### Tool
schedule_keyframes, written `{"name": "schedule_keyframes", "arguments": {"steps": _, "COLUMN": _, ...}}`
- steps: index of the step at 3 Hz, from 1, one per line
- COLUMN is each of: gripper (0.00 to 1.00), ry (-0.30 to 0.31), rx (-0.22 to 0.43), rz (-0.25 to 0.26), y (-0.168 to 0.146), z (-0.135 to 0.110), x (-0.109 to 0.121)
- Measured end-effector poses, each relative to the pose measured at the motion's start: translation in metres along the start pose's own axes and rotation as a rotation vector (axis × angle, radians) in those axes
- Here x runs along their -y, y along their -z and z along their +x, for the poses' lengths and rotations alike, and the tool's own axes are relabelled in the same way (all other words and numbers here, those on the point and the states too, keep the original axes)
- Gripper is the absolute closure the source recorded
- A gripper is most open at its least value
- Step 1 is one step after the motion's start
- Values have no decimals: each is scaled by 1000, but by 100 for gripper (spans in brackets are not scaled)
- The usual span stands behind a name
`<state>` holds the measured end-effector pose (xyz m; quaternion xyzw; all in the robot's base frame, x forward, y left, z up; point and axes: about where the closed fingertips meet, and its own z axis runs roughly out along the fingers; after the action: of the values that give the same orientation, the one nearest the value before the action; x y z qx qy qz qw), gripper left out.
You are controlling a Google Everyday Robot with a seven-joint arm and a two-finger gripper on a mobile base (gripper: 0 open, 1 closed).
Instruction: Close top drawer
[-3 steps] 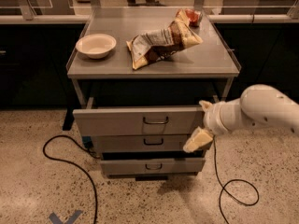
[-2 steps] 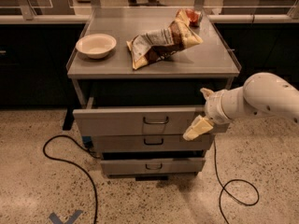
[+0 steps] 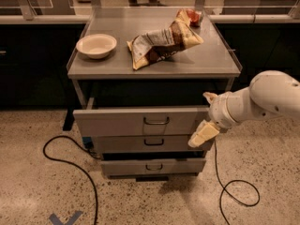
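Status: top drawer point(image 3: 122, 122) pulled out at frame centre, dark gap above its front panel, wire handle point(image 3: 156, 121) mid-panel. Gripper point(image 3: 200, 120) at the panel's right end, fingers point(image 3: 202, 134) spread wide top to bottom, gripping nothing. Looks set to shove the face flat, skipping the handle. Two lower drawers point(image 3: 151, 143) stepped below, out of the push path. Bowl point(image 3: 96, 45) and chip bag point(image 3: 159, 43) up on cart top point(image 3: 211, 62), no interference. Floor cables point(image 3: 70, 165) lower left and right. Drawer interior too dark to check for blockage.
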<state>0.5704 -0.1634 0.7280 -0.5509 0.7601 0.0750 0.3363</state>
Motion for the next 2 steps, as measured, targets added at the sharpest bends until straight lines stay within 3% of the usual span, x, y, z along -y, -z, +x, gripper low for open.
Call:
{"name": "schedule_keyframes", "arguments": {"steps": 1, "gripper": 0, "ry": 38, "rx": -49, "rz": -122, "y": 15, "z": 6, "x": -28}}
{"name": "schedule_keyframes", "arguments": {"steps": 2, "gripper": 0, "ry": 38, "rx": -49, "rz": -122, "y": 15, "z": 6, "x": -28}}
